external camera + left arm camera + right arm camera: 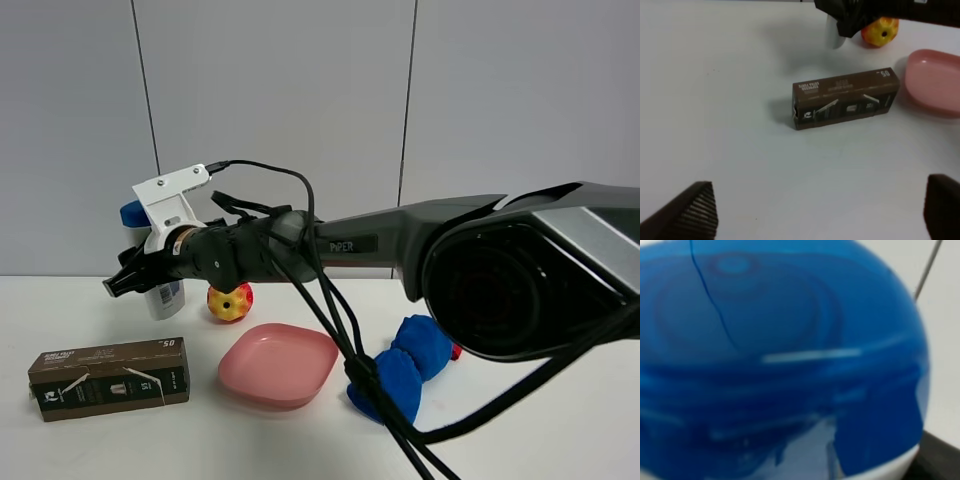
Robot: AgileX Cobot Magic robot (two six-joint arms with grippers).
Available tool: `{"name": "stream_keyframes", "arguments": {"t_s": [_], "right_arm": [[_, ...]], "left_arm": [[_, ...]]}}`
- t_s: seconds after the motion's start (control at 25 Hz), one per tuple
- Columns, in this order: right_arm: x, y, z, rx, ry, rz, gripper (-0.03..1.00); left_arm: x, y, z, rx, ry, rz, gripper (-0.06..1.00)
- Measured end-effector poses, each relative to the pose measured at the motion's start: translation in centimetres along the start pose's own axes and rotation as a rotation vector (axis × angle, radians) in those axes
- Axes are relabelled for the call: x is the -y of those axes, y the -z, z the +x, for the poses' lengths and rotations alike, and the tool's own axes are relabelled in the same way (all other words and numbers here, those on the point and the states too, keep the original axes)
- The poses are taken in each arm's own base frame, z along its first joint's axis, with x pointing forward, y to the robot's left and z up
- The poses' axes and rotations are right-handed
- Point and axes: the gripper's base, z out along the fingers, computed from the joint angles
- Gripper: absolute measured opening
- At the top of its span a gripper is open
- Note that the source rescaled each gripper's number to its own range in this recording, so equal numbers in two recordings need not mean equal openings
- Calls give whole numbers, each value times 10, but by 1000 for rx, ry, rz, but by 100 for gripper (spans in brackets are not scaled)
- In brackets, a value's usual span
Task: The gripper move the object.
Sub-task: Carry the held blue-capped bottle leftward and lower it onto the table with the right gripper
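Note:
The white shampoo bottle with its blue cap stands slightly tilted at the back left of the table. My right gripper, black with a white bracket on top, reaches across from the right and is closed in front of the bottle's body. In the right wrist view the blue cap fills the frame. The left wrist view shows the bottle's base under the black right gripper. My left gripper hangs open and empty over the bare front of the table.
A brown carton lies at the front left, also in the left wrist view. A red-yellow ball sits right of the bottle. A pink plate is at centre and a blue cloth toy to its right.

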Motion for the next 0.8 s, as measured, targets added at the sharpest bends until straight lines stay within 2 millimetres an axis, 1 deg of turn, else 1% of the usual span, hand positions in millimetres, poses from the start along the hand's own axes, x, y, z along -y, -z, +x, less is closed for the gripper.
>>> {"name": "stream_keyframes", "arguments": {"t_s": [0.16,0.36,0.48,0.8], "right_arm": [[2,0,2,-3,21,3,0],[-2,-3,13,-25,-7,0,0],[-2,-4,17,-31,-21,0,0],[-2,-4,17,-30,-21,0,0]], "left_arm": [[0,0,0,0,0,0,100],[0,0,0,0,0,0,100],[0,0,0,0,0,0,100],[0,0,0,0,0,0,100]]}}
